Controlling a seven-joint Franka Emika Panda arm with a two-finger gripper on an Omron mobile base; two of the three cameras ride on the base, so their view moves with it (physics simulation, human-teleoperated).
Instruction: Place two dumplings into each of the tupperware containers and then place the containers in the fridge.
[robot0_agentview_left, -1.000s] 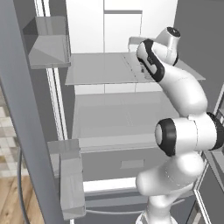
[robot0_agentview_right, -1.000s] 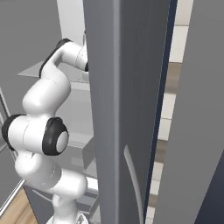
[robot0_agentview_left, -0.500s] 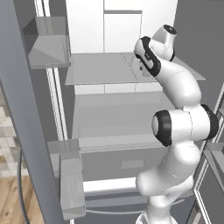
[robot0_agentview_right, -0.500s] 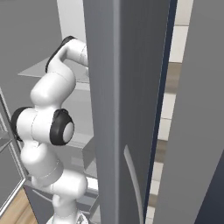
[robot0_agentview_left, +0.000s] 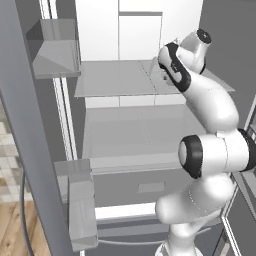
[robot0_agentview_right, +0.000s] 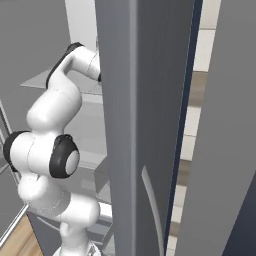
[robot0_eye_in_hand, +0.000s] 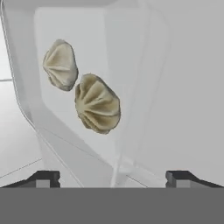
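A strip of light wooden plank floor (robot0_agentview_left: 10, 227) shows at the lower left of the left base view, with pale beige-and-white checkered tiling (robot0_agentview_left: 6, 147) above it. In the right base view, a dark blue cabinet edge (robot0_agentview_right: 192, 65) runs upright, and beside it a white tiled wall (robot0_agentview_right: 202, 42) is crossed by brown bands. Lighting is even and soft, with no hard shadows.
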